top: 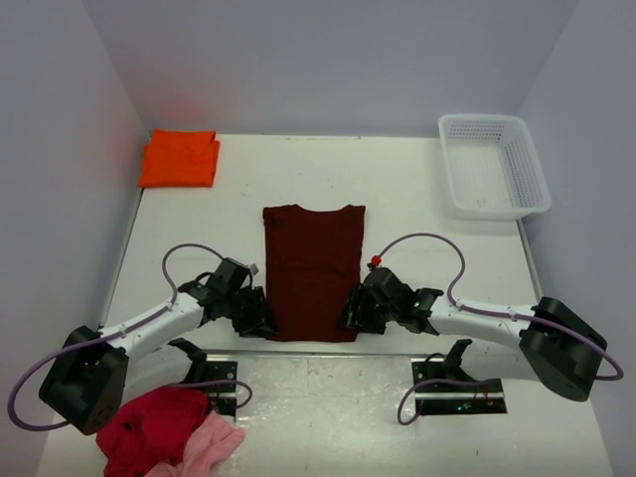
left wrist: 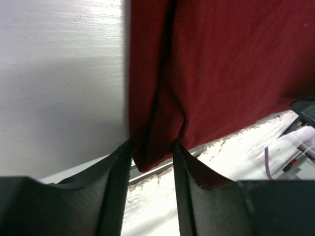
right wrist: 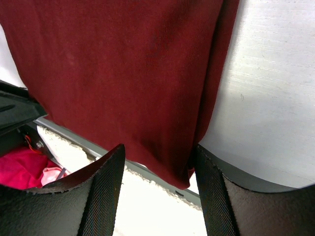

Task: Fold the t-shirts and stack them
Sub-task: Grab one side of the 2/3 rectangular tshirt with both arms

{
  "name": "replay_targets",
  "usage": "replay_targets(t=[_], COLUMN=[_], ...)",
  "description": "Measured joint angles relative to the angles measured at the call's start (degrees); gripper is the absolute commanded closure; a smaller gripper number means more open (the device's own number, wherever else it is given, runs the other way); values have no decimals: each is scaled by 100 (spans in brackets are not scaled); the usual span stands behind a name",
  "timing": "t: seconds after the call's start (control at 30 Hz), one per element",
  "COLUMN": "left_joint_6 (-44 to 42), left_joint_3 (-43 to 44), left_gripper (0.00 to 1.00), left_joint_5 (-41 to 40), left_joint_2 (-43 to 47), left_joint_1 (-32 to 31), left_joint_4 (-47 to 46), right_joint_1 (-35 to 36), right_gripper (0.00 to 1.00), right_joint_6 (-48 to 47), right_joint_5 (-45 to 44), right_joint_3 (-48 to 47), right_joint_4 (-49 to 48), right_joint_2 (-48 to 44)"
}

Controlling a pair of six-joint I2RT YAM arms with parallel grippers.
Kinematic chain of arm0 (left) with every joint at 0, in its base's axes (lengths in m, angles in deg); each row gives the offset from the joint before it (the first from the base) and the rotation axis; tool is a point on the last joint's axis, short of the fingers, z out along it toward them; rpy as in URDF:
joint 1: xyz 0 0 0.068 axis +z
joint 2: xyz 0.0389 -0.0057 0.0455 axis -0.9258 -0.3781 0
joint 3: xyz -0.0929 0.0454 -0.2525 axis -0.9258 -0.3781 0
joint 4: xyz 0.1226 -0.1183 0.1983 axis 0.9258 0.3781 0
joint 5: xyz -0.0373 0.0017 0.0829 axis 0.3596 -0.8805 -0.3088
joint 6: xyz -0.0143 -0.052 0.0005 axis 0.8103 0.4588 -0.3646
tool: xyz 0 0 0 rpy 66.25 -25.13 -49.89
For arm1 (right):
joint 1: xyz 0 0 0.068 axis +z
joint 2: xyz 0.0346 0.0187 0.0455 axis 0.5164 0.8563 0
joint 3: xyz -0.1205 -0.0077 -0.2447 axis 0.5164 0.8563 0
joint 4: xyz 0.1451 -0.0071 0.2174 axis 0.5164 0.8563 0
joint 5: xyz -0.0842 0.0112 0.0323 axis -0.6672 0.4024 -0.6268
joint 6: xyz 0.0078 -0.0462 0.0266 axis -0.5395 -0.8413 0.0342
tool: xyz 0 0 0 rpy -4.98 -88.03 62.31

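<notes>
The orange t-shirt (top: 180,158) is seen folded into a flat square at the far left corner of the table (top: 417,258), so that piece is judged done. The maroon t-shirt (top: 312,270) is laid flat in the middle, collar to the far side and hem at the near edge. Its sides are turned in so that a long narrow panel is shown. The crosswise folds and the stacking are judged not yet done.

The near left hem corner is being closed on by the left gripper (left wrist: 151,147), with cloth bunched between both fingers. The near right corner is straddled by the right gripper (right wrist: 158,150), its jaws held wide apart with nothing clamped.

A white basket (top: 494,167) is seen at the far right. A crimson garment (top: 149,422) and a pink garment (top: 209,447) are heaped at the near left
</notes>
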Motion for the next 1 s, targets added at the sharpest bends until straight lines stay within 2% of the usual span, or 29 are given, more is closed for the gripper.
replay_targets(t=[0.13,0.17,0.27,0.77,1.0], left_joint_6=[48,55,57,9,-7], left_joint_3=[-107,-127,-151,-173,-173], left_gripper=[82,91,100,100,100], left_joint_5=[103,131,175,90,90], left_joint_2=[-122,-166,-234,-61,-85], left_joint_1=[0,0,0,0,0], left_joint_4=[-249,-310,-402,-376,-376], right_joint_1=[0,0,0,313,643], right_gripper=[41,41,41,42,43], right_joint_6=[7,7,24,533,892], right_joint_5=[-9,-11,-13,-238,-704], right_joint_3=[0,0,0,28,-4], right_joint_4=[11,11,11,-140,452], right_joint_2=[-4,-4,-4,87,-219])
